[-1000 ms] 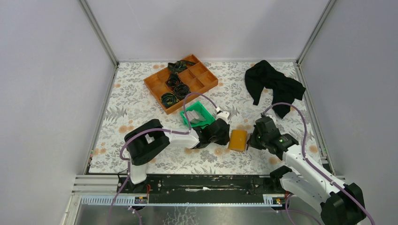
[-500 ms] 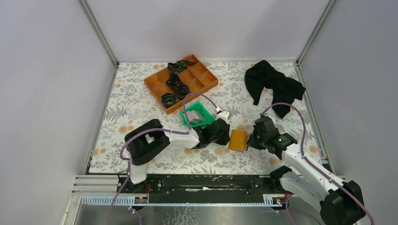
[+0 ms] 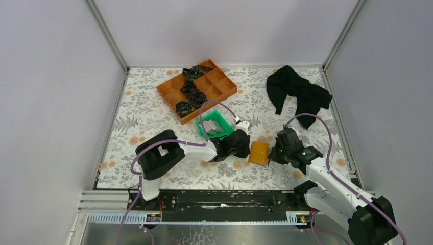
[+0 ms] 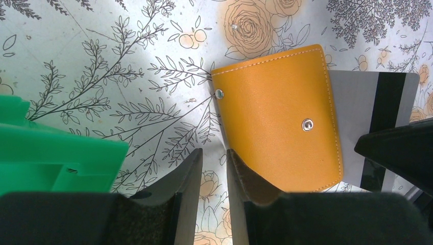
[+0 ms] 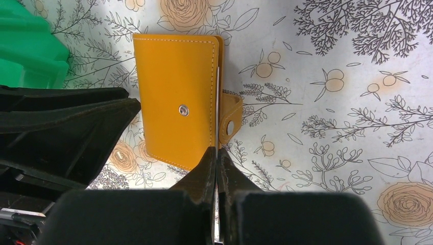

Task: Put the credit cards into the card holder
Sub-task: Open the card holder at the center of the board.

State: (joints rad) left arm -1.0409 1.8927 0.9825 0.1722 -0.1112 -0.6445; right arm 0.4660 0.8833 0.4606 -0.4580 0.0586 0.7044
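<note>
The orange card holder (image 3: 259,152) lies closed on the floral table between both grippers. A whitish credit card (image 4: 357,102) with a black stripe sticks out of the holder's (image 4: 278,127) right side. In the right wrist view the card (image 5: 219,102) shows only as a thin white edge running from the holder (image 5: 176,117) into my right gripper (image 5: 216,150), which is shut on it. My right gripper (image 3: 273,153) is at the holder's right edge. My left gripper (image 3: 246,147) is at its left edge. Its jaws (image 4: 214,153) stand narrowly open with only table between them, and one finger overlaps the holder's near corner.
A green bin (image 3: 200,128) holding more grey cards (image 3: 215,124) stands just behind the left gripper. An orange compartment tray (image 3: 166,94) with black items is further back. A black cloth (image 3: 296,92) lies at the back right. Walls enclose the table.
My right gripper has edged slightly down with the card. The left gripper and the holder have not visibly moved.
</note>
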